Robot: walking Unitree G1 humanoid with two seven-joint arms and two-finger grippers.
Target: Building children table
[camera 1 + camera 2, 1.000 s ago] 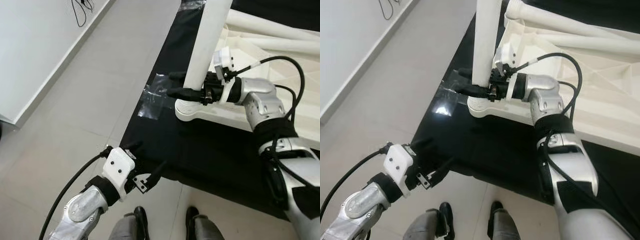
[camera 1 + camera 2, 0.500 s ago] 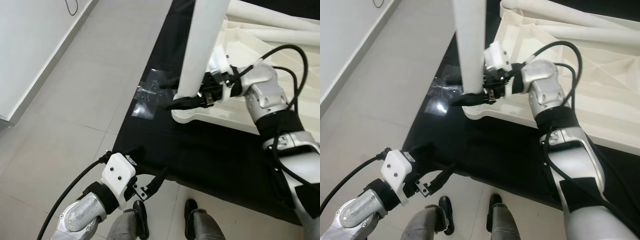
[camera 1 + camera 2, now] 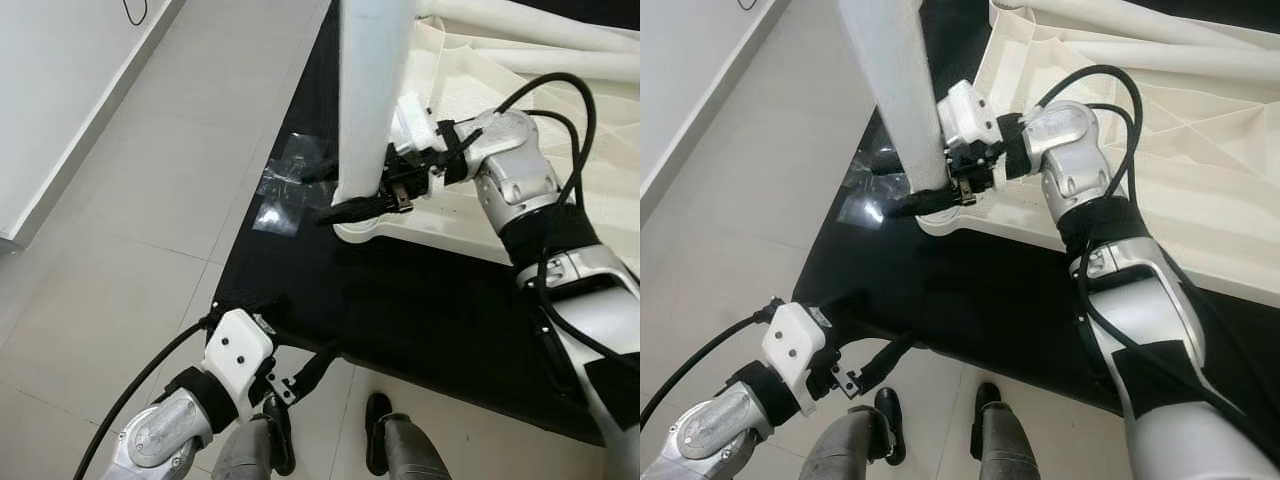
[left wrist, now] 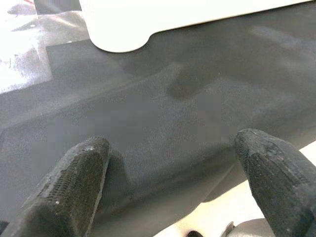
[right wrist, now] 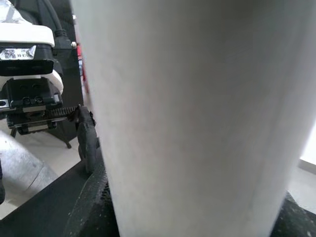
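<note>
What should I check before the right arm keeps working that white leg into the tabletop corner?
1. Right gripper around the white leg near its base: ok.
2. Leg base at the corner of the tabletop: ok.
3. Leg fully seated in its socket: cannot tell.
4. Leg upright: not ok, it looks tilted.
5. Left gripper open, apart from the work, over the edge of the black mat: ok.
6. Clear plastic wrap lies beside the corner, near the fingers: not ok.
</note>
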